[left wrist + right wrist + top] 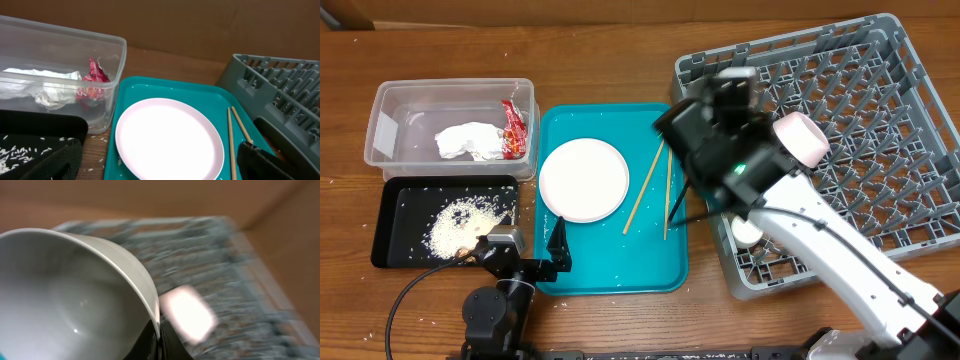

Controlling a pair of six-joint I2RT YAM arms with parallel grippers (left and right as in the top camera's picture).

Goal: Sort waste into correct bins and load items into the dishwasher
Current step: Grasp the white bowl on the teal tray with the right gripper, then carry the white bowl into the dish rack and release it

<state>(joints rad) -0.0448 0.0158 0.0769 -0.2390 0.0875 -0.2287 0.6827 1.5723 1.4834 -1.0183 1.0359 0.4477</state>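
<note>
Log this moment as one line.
right gripper: shut on greyish-white bowl, over dish rack | left gripper: open, by plate | chopsticks: on teal tray

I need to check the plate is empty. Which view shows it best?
Overhead: the whole plate shows, bare, on the teal tray. The left wrist view shows it closer, but its near edge is cut off. The right wrist view shows none of it.
</note>
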